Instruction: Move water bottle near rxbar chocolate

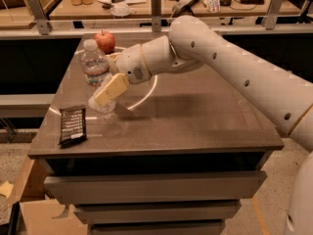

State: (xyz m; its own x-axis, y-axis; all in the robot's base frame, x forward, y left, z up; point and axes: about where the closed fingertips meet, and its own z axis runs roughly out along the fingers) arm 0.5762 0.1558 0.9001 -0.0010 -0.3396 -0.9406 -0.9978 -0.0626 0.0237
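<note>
The water bottle [96, 70], clear ribbed plastic with a white cap, stands upright on the left part of the grey table [195, 121]. My gripper [105, 94] is at the bottle's lower half, and one cream finger [110, 89] lies across its front. The other finger shows just right of the bottle's upper part. The rxbar chocolate [72, 125], flat in a black wrapper with white text, lies near the table's front left corner, a short way in front of and left of the bottle.
A red apple [104, 41] sits at the table's back left, behind the bottle. A cluttered workbench [146, 4] with small bottles and cables runs behind the table. A cardboard box [34, 214] lies on the floor at the lower left.
</note>
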